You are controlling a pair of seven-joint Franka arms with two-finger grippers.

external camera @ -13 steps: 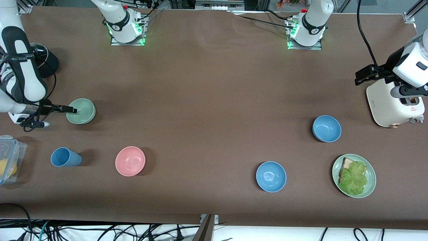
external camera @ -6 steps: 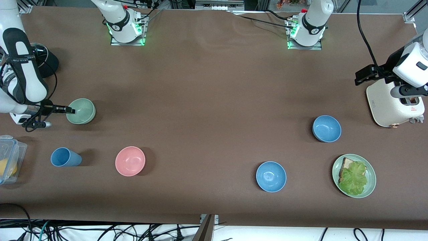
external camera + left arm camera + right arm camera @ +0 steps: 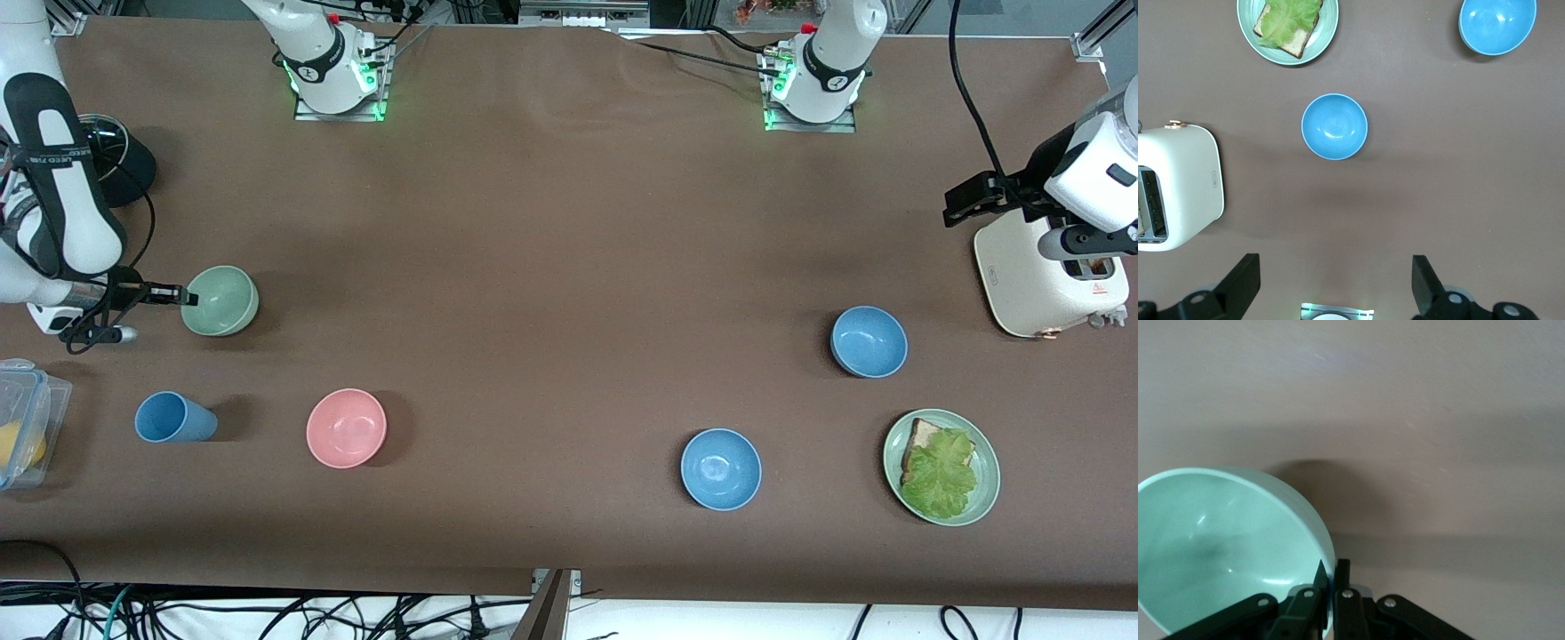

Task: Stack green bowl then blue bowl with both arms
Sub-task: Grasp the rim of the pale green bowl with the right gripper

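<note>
A brown cloth covers the table (image 3: 551, 222); the green bowl (image 3: 220, 300) sits toward the right arm's end of it, and every other place here is told from that bowl. The right gripper (image 3: 184, 296) is pinched tight on the bowl's rim; the right wrist view shows one finger inside the rim and one outside, which the front view does not make clear. A clear box (image 3: 22, 434) with something yellow in it and a blue cup (image 3: 173, 418) lie nearer the front camera than the green bowl; so does the empty pink bowl (image 3: 346, 428). Two blue bowls, one (image 3: 720, 468) and another (image 3: 869, 341), stand empty, well apart from the green bowl toward the left arm's end; a green plate (image 3: 985, 458) there holds bread and lettuce. The left gripper (image 3: 1335, 287) waits over the toaster (image 3: 1040, 284), its fingers spread wide; the left wrist view shows that.
</note>
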